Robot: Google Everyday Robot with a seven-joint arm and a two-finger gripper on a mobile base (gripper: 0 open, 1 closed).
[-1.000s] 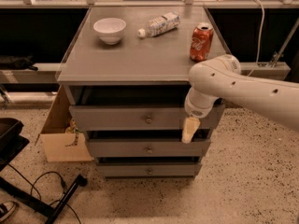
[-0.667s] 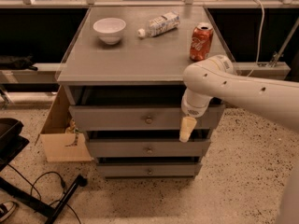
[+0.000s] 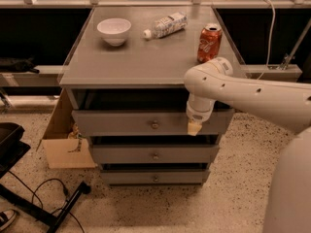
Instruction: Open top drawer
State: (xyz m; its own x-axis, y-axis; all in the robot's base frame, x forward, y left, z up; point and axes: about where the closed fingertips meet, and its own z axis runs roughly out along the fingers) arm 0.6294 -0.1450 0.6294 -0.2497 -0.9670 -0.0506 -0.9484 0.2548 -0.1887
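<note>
The top drawer [image 3: 121,123] is the uppermost grey drawer of the cabinet, with a small round brass knob [image 3: 155,125] at its centre. Its front stands a little proud of the cabinet, with a dark gap above it. My gripper [image 3: 194,127] hangs from the white arm in front of the drawer's right part, to the right of the knob and apart from it. Its tan tip points down.
Two shorter grey drawers [image 3: 154,155] sit below. On the cabinet top [image 3: 136,62] stand a white bowl [image 3: 114,30], a lying plastic bottle [image 3: 165,24] and a red soda can [image 3: 209,43]. A cardboard box [image 3: 65,144] stands left of the cabinet, with cables on the floor.
The arm and gripper have shifted slightly left along the top drawer's front, toward the knob. The drawer looks unmoved.
</note>
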